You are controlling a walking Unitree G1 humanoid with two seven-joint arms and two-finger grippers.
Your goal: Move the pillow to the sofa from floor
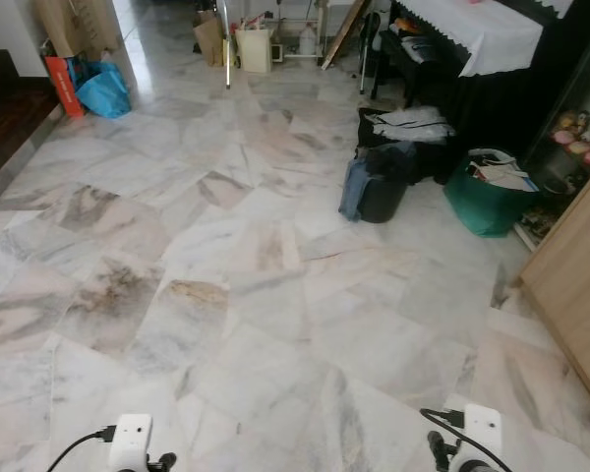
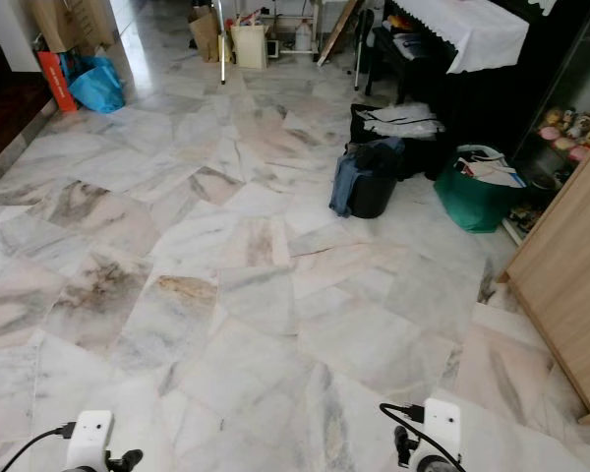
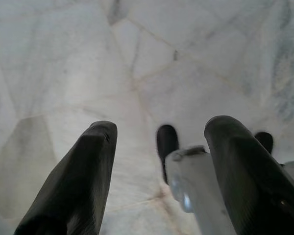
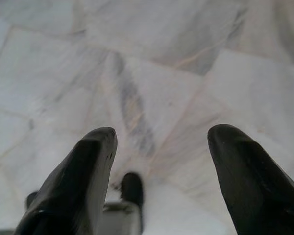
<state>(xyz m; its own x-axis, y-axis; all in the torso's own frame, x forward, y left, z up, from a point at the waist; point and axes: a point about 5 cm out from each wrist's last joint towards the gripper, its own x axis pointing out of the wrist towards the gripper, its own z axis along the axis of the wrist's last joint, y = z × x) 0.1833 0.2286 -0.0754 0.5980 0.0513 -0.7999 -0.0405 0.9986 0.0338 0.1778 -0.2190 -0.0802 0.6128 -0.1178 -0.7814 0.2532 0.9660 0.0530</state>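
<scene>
- The left arm hangs low at the robot's left side; its white wrist block (image 1: 130,440) with a black cable shows at the lower edge of the head view.
- The left tool (image 3: 159,161) points down, its two black fingers (image 3: 83,181) spread apart with nothing between them.
- The right arm hangs low on the right side, its white wrist block (image 1: 482,431) also trailing a black cable.
- The right tool (image 4: 159,166) points down too, its black fingers (image 4: 76,183) parted and holding nothing.
</scene>
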